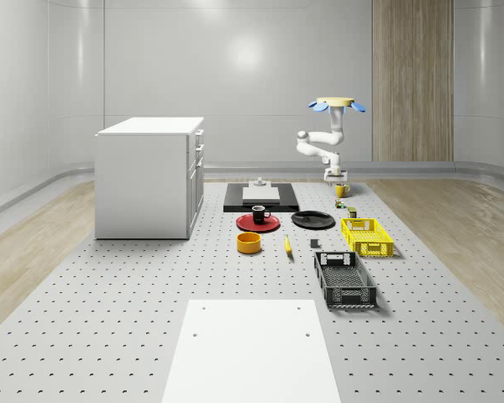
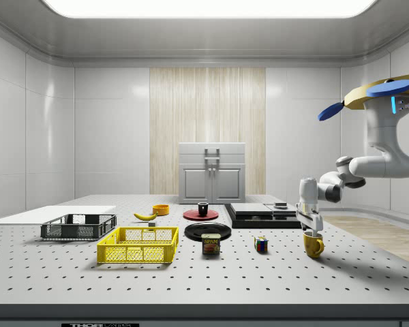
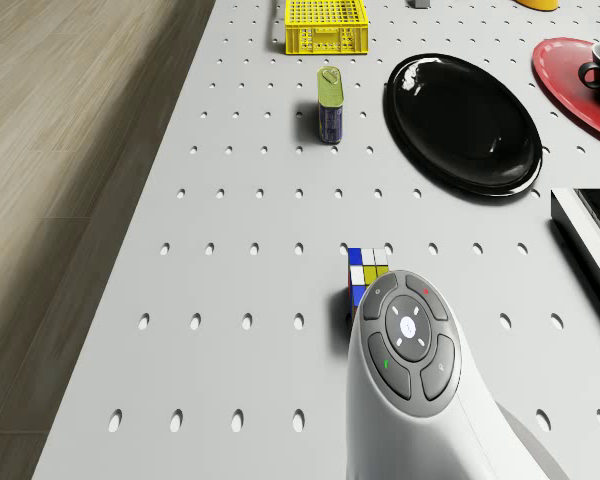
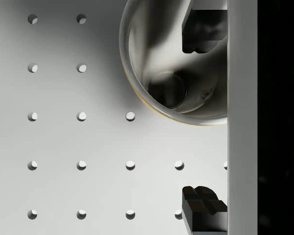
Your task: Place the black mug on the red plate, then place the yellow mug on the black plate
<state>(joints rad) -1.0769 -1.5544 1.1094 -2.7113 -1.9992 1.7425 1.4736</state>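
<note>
Side view showed the drone [image 2: 378, 95] hovering above the perforated surface [image 2: 191, 272] at its right end, with the arm [image 2: 358, 167] reaching down. The black plate [image 2: 208, 230] lay near the red plate [image 2: 200, 214], which carried the black mug [image 2: 202, 209]. The end effector [image 2: 312, 228] hung directly over the yellow mug [image 2: 313, 244], which stood upright on the surface, well apart from the black plate. In the wrist view the fingers [image 4: 201, 29] were spread, one inside the mug's mouth.
</note>
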